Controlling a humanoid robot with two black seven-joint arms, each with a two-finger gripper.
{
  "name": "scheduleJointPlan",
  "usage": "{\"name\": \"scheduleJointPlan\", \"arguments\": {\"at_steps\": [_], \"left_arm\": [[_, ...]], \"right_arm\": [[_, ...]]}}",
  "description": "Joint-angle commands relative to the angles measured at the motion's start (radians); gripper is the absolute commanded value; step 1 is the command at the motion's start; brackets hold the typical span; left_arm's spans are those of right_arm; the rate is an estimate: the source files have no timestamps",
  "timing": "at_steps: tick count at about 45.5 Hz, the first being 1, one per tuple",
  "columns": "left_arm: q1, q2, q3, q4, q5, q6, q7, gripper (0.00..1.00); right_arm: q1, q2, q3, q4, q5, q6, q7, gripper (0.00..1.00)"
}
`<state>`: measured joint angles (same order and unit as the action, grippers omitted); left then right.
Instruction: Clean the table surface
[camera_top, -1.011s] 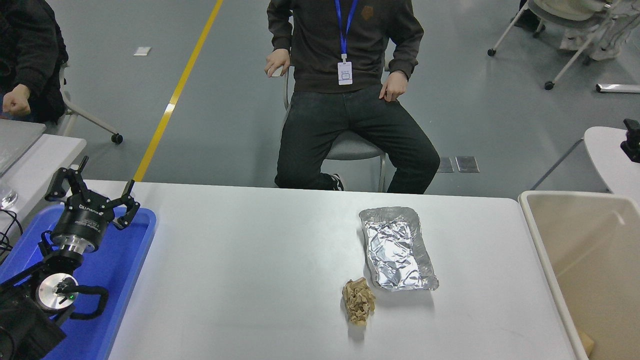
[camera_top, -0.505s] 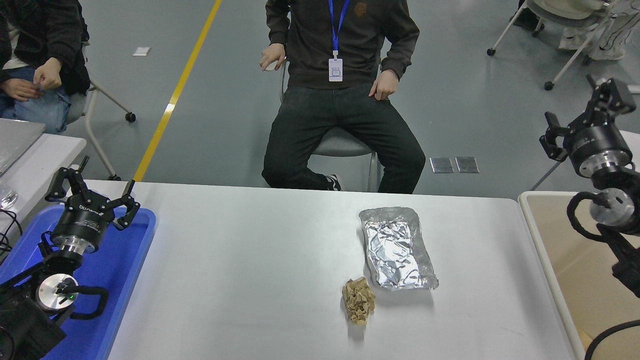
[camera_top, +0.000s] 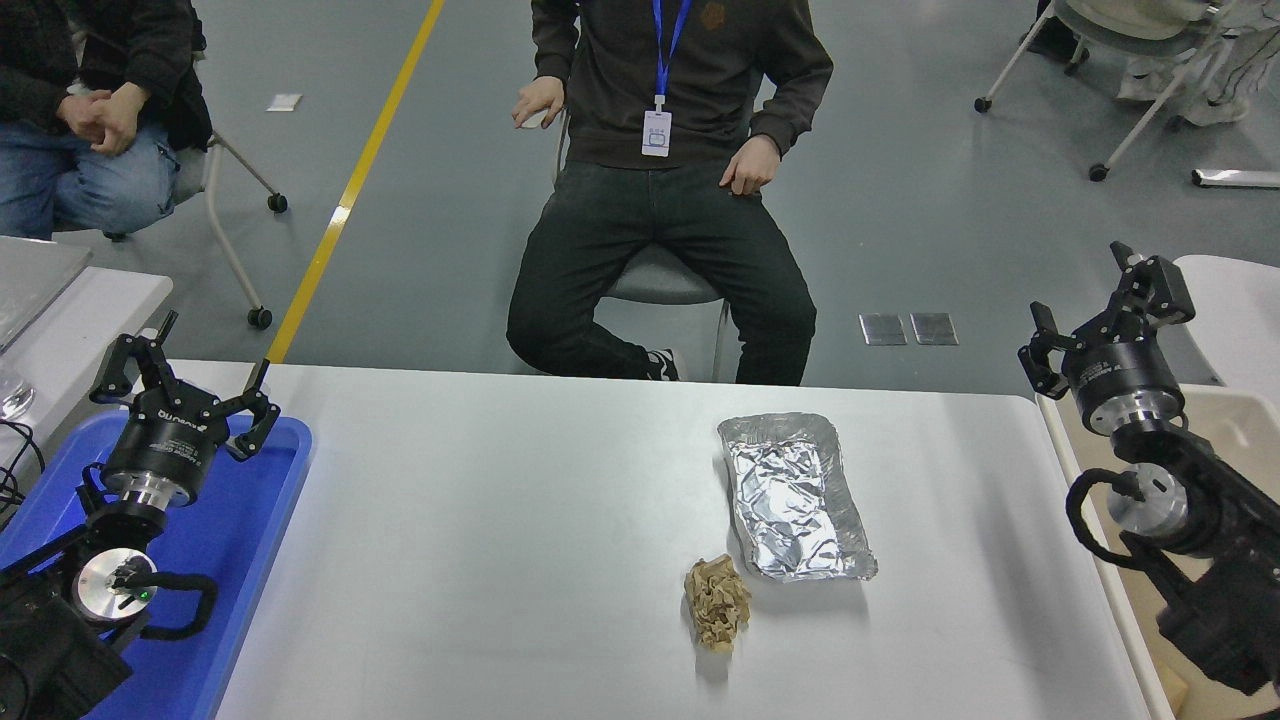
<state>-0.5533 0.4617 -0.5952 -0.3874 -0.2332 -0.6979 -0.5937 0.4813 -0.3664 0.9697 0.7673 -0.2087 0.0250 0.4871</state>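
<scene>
The right gripper (camera_top: 1100, 315), black with jointed metal fingers spread apart and holding nothing, hangs in the air past the table's far right corner, above the rim of a beige plastic bin (camera_top: 1235, 440) that stands against the table's right edge. Half a second earlier this gripper was higher and farther right; a second ago the arm was barely in view. The left gripper (camera_top: 185, 385), also spread wide and empty, sits parked over a blue plastic tray (camera_top: 270, 540) at the table's left edge. The table surface (camera_top: 500, 540) is a wide, matte white rectangle with rounded corners, filling the lower middle of the view. On its right half lies a crumpled silver foil tray (camera_top: 795, 497), shiny and creased, roughly rectangular. Just beside the foil tray's near left corner lies a small wad of crumpled tan paper (camera_top: 717, 602), rough and folded; whether the two touch cannot be told. Neither has moved. Beyond the far edge a person in dark clothes with a blue lanyard (camera_top: 660, 180) sits on a chair on a grey floor crossed by a yellow line (camera_top: 350, 190). Another seated person (camera_top: 90, 130) is at the far left.
</scene>
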Motion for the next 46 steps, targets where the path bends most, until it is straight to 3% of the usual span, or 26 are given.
{"name": "scheduleJointPlan", "arguments": {"at_steps": [1,24,46], "left_arm": [[0.001,0.0,0.0,0.001,0.0,0.0,0.0,1.0],[0.0,0.0,0.0,-0.001,0.0,0.001,0.0,1.0],[0.0,0.0,0.0,-0.001,0.0,0.0,0.0,1.0]], "right_arm": [[-0.041,0.014,0.0,-0.003,0.0,0.024,0.018,0.99],[-0.027,0.004,-0.022,-0.006,-0.001,0.026,0.018,0.99],[0.042,-0.152,-0.236,-0.003,-0.001,0.044,0.016,0.99]]}}
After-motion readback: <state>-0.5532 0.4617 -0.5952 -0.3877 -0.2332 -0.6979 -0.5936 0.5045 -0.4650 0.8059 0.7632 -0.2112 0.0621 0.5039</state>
